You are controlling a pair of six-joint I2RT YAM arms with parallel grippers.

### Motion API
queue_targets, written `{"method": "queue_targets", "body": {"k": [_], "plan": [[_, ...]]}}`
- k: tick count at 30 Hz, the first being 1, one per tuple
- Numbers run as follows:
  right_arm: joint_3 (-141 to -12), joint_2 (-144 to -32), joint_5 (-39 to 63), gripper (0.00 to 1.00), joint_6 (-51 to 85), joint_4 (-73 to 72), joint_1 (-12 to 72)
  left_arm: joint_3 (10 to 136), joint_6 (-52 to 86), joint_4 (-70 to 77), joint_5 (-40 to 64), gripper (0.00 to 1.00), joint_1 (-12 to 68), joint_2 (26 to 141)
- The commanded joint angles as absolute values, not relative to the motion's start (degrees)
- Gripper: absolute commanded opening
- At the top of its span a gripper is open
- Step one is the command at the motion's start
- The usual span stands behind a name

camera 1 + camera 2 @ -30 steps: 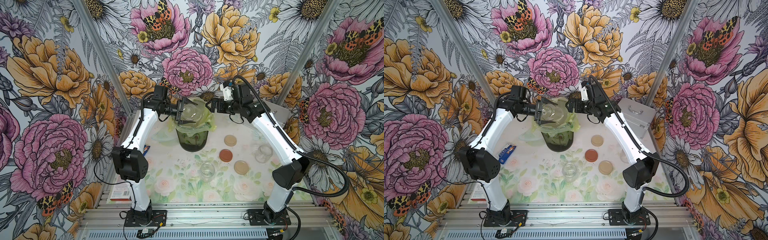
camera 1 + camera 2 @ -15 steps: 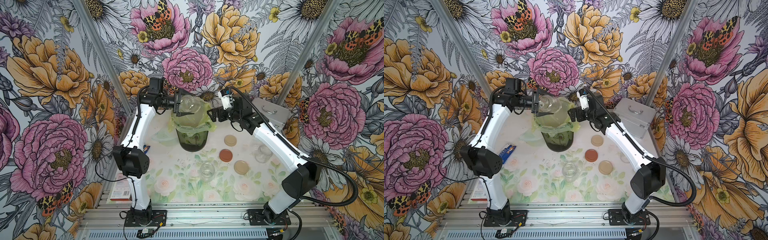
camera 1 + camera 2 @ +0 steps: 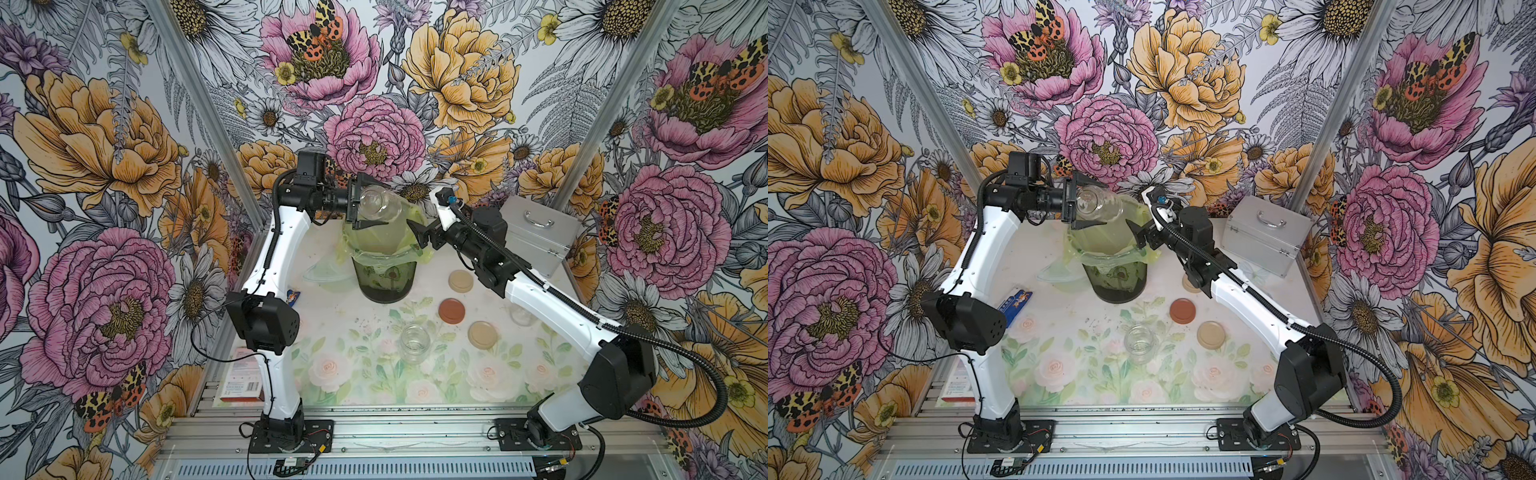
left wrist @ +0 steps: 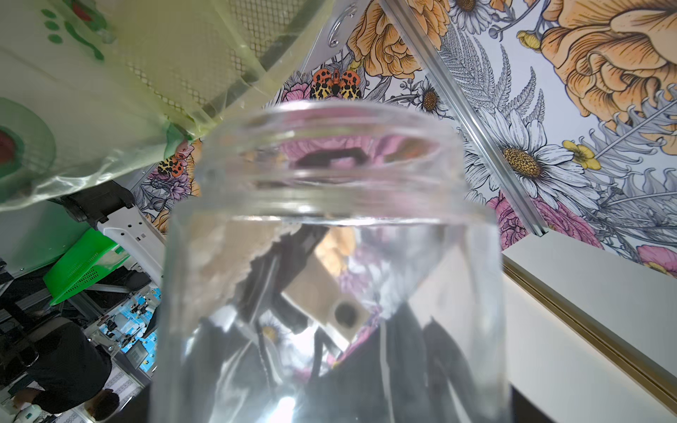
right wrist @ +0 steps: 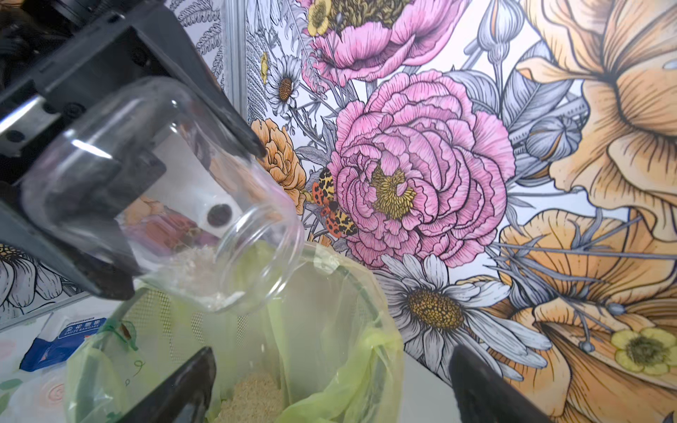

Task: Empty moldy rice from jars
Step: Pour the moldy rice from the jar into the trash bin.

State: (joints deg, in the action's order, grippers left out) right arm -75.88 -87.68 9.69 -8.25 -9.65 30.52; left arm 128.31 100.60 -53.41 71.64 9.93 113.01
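My left gripper is shut on a clear glass jar, held on its side with the mouth tipped over the bag-lined dark bin. A thin layer of moldy rice lies at the jar's lower lip, and a few grains are falling. More rice is heaped inside the bag. My right gripper hangs open and empty at the bin's right rim, apart from the jar. A second jar stands lidless on the mat. A third jar shows partly behind my right arm.
Three loose lids lie right of the bin: a beige lid, a reddish-brown lid and another beige lid. A silver case stands at the back right. A blue packet lies by my left arm.
My left gripper has lifted the jar higher over the bin. My right gripper has turned at the bin's right rim.
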Motion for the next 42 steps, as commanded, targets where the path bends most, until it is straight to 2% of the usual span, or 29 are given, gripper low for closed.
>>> {"method": "queue_targets", "body": {"k": [1, 9, 14, 42], "plan": [[-76.89, -87.61, 10.24, 1.0, -18.56, -13.64, 31.95, 129.28, 101.63, -52.12, 74.09, 0.0, 9.48, 111.53], [-73.59, -88.74, 7.17, 1.0, -38.05, -20.21, 35.04, 125.79, 100.16, -52.05, 74.05, 0.0, 9.45, 110.13], [-73.21, -90.14, 8.6, 1.0, -42.23, -22.06, 35.72, 125.39, 99.88, -52.11, 74.0, 0.0, 9.44, 110.11], [-81.51, -99.83, 9.32, 1.0, -40.67, -22.5, 36.66, 124.29, 100.71, -52.12, 73.89, 0.0, 9.82, 107.41]]}}
